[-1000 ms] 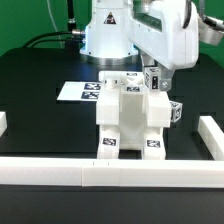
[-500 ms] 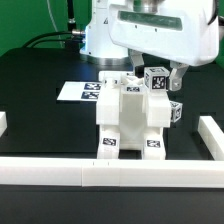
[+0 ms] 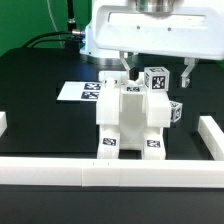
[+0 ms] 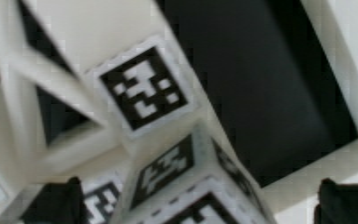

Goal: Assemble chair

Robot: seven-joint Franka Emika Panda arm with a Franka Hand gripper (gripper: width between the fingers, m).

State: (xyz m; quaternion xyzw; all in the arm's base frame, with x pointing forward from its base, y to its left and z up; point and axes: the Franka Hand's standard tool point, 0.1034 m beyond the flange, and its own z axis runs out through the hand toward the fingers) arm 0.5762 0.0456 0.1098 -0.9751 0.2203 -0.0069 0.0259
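The partly joined chair (image 3: 130, 122) stands in the middle of the black table, a chunky white block with marker tags on its front feet. A square post (image 3: 155, 79) with a tag on its face sticks up at the chair's top on the exterior view's right. My gripper (image 3: 157, 68) hangs just above it, open, one finger on each side of the post and clear of it. In the wrist view the tagged post (image 4: 194, 185) sits between my two dark fingertips (image 4: 60, 202), and my gripper (image 4: 202, 205) touches nothing. An X-braced panel (image 4: 51, 110) shows behind the post.
The marker board (image 3: 82, 91) lies flat behind the chair on the exterior view's left. White border rails run along the front (image 3: 110, 173) and stand at the right (image 3: 210, 135) and left (image 3: 3, 123). The arm's white base (image 3: 105, 35) rises at the back.
The hand has turned square to the camera and kept its height above the post. Its jaws have spread wider, and the fingers now stand off the post's sides.
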